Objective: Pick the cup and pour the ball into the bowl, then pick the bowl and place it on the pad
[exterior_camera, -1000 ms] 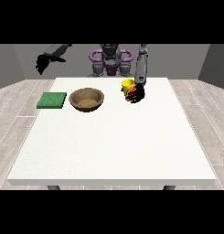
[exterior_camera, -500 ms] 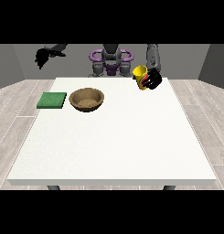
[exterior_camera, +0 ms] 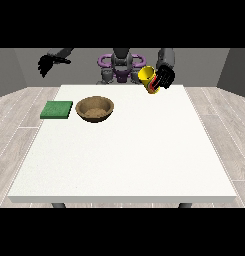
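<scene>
- Front view showed the hand at the view's right (exterior_camera: pixel 164 78) raised above the desk's far edge, its dark fingers (exterior_camera: pixel 159 84) curled round the yellow cup (exterior_camera: pixel 147 76), so the cup was held clear of the desk (exterior_camera: pixel 124 150).
- The cup was tilted, its mouth turned toward the view's left and slightly up; its long axis leaned that way rather than standing upright. The ball could not be seen; it may have sat inside the cup, but that was hidden.
- The bowl (exterior_camera: pixel 95 108) lay down and to the view's left of the cup, well apart from it, resting on the desk with its open top facing up. That was the relation the pour turned on: the cup would need carrying leftward and lower until its mouth sat over the bowl, and it already leaned the right way.
- The desk between cup and bowl carried nothing, so the path looked free.
- The green pad (exterior_camera: pixel 57 109) lay flat just beside the bowl on its left, near the desk's left edge, not touching it as far as could be told. It left little room on that side.
- The hand at the view's left (exterior_camera: pixel 46 64) hung high off the desk beyond its far left corner, holding nothing; I could not tell how its fingers lay. It seemed the nearer hand to bowl and pad.
</scene>
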### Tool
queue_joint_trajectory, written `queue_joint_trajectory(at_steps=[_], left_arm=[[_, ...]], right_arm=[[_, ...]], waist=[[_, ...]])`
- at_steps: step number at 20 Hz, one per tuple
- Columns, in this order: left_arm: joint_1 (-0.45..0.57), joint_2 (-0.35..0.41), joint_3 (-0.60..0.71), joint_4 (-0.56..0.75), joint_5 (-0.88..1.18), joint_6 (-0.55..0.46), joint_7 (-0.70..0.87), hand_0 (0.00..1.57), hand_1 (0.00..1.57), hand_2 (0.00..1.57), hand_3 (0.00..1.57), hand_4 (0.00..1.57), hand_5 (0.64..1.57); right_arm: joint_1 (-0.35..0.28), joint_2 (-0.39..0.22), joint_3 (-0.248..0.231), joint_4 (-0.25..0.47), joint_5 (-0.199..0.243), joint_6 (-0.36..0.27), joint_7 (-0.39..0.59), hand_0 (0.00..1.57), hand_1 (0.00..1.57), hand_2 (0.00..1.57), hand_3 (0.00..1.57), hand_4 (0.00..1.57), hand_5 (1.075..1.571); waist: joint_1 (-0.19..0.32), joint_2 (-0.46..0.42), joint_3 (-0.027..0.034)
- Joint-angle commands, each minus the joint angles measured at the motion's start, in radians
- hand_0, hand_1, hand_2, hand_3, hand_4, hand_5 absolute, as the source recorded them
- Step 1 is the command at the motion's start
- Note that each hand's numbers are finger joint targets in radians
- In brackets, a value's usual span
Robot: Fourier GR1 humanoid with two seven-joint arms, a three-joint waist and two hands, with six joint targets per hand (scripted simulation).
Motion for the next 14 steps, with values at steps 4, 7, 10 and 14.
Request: queue_joint_trajectory(at_steps=[4, 7, 10, 14], left_arm=[[-0.048, -0.05, -0.079, -0.032, -0.162, 0.017, 0.202, 1.49, 1.49, 1.57, 1.57, 1.51, 1.267], [-0.093, -0.057, -0.145, -0.014, -0.267, 0.017, 0.276, 1.5, 1.5, 1.57, 1.57, 1.52, 1.241], [-0.18, -0.102, -0.238, 0.005, -0.399, -0.012, 0.414, 1.56, 1.56, 1.57, 1.57, 1.57, 1.207], [-0.178, -0.126, -0.352, 0.032, -0.551, -0.05, 0.465, 1.54, 1.54, 1.57, 1.57, 1.48, 1.334]], right_arm=[[0.01, -0.017, -0.018, 0.042, -0.009, 0.029, -0.033, 0.0, 0.0, 0.0, 0.0, 0.0, 1.569], [-0.003, -0.029, -0.028, 0.069, -0.012, 0.034, -0.044, 0.0, 0.0, 0.0, 0.0, 0.0, 1.57], [0.016, -0.036, -0.03, 0.118, 0.002, 0.061, -0.098, 0.0, 0.0, 0.0, 0.0, 0.0, 1.57], [0.006, -0.036, -0.017, 0.116, 0.006, 0.048, -0.045, 0.0, 0.0, 0.0, 0.0, 0.0, 1.571]], waist=[[0.003, -0.018, -0.0016], [-0.002, -0.016, -0.001], [-0.006, -0.041, 0.0011], [0.003, -0.088, -0.0004]])
